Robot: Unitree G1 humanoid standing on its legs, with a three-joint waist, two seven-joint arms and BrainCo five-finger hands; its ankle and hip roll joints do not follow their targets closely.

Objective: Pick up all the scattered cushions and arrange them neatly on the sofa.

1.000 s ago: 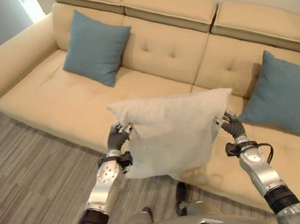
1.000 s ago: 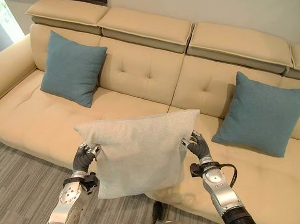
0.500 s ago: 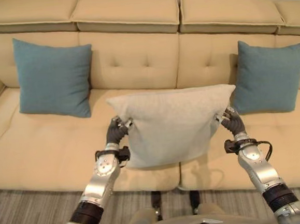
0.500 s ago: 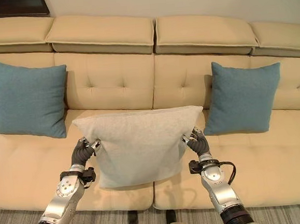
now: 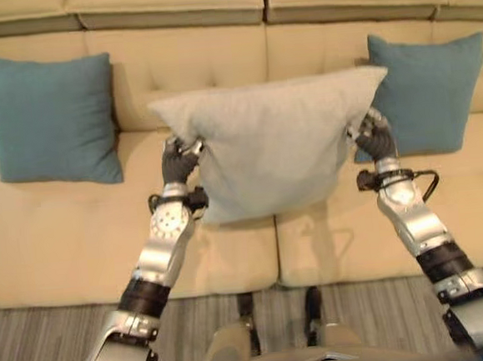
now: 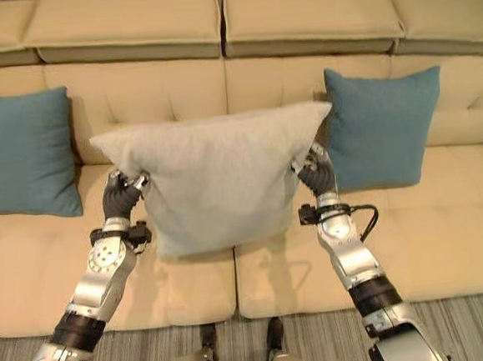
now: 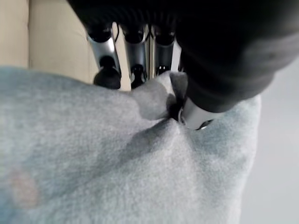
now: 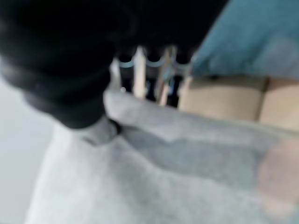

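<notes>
A cream tufted leather sofa [image 5: 79, 243] is spanning the background above a grey striped carpet [image 6: 479, 329]. Both hands are holding a pale grey square fabric cushion [image 6: 216, 178] in the air before the backrest: the left hand [image 5: 175, 160] at nine o'clock and the right hand [image 5: 375, 139] at three o'clock, fingers [image 7: 106, 63] pinching its upper corners. It is partly covering the right teal cushion [image 6: 380, 128]; the left teal cushion [image 6: 17, 152] is being cut off at the frame edge.

A plain pale grey cushion [image 5: 276, 140] is held up between two plain teal cushions, the left one [image 5: 46, 116] and the right one [image 5: 431, 90], against a cream-yellow tufted sofa [image 5: 54, 245] with darker tan edging under its headrests, above a grey striped floor [image 5: 37, 347].
</notes>
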